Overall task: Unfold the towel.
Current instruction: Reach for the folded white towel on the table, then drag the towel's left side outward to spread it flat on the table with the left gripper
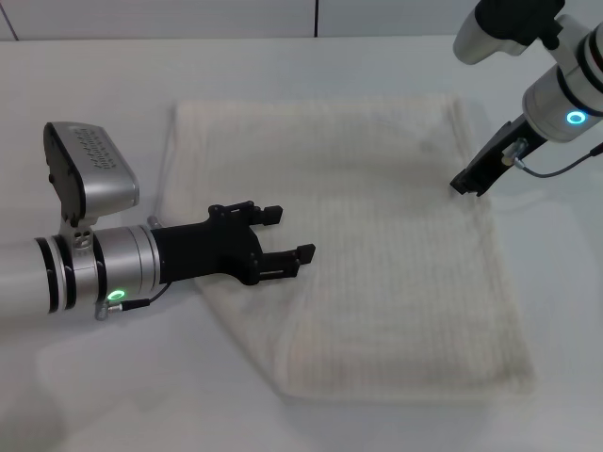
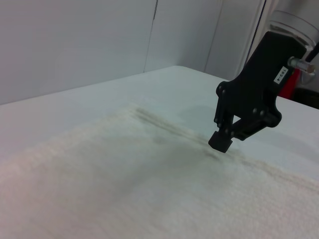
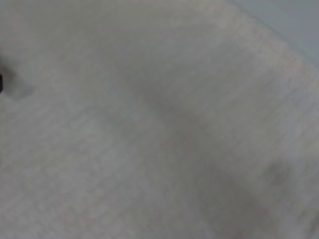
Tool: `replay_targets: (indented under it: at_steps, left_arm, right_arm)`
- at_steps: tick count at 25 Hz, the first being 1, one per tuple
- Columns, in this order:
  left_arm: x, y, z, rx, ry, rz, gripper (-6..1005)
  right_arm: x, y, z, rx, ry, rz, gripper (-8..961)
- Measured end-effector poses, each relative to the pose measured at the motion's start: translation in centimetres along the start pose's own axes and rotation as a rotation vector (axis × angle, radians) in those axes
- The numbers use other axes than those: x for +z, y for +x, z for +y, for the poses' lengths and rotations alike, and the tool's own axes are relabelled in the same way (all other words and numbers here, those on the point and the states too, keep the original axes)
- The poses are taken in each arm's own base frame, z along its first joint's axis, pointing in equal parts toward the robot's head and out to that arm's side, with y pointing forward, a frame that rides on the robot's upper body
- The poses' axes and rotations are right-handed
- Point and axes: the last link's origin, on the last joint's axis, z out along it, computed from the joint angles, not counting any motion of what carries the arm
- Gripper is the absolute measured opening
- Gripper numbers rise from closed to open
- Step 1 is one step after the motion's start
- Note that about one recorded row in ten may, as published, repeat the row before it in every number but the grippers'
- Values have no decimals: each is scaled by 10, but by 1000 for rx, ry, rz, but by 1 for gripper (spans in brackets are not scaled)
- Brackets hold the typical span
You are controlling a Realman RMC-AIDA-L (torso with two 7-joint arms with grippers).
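The cream-white towel [image 1: 377, 273] lies spread flat on the white table [image 1: 85, 104], with a fold along its lower left corner. My left gripper [image 1: 288, 234] is open and empty, low over the towel's left part. My right gripper [image 1: 462, 185] is shut, with its tip at the towel's surface near the right edge. The left wrist view shows the right gripper [image 2: 221, 143] pointing down at the towel [image 2: 99, 189] beside its hem. The right wrist view is filled by the towel [image 3: 149, 124].
The table [image 2: 75, 104] surrounds the towel on all sides. A wall with a dark vertical seam [image 1: 315, 17] stands behind the table's far edge.
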Motion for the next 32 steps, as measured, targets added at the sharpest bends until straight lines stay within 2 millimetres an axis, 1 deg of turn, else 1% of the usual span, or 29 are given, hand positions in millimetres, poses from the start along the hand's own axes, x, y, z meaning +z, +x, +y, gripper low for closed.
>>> replay_targets:
  at_steps: [11, 15, 19, 22, 29, 32]
  left_arm:
    - [2, 3, 0, 4, -9, 5, 724]
    - [2, 4, 6, 17, -45, 7, 722]
    - [2, 4, 16, 62, -115, 16, 721]
    - [1, 4, 18, 69, -123, 16, 719]
    - [4, 2, 18, 87, -131, -20, 717]
    - [9, 9, 15, 114, -138, -41, 715]
  right_arm:
    - [5, 0, 0, 2, 15, -8, -3]
    - [5, 0, 0, 0, 19, -7, -3]
    - [6, 0, -1, 0, 22, -9, -3]
    - [6, 0, -1, 0, 22, -10, -3]
    - [5, -1, -2, -1, 28, -15, -3]
    - [5, -1, -2, -1, 30, -16, -3]
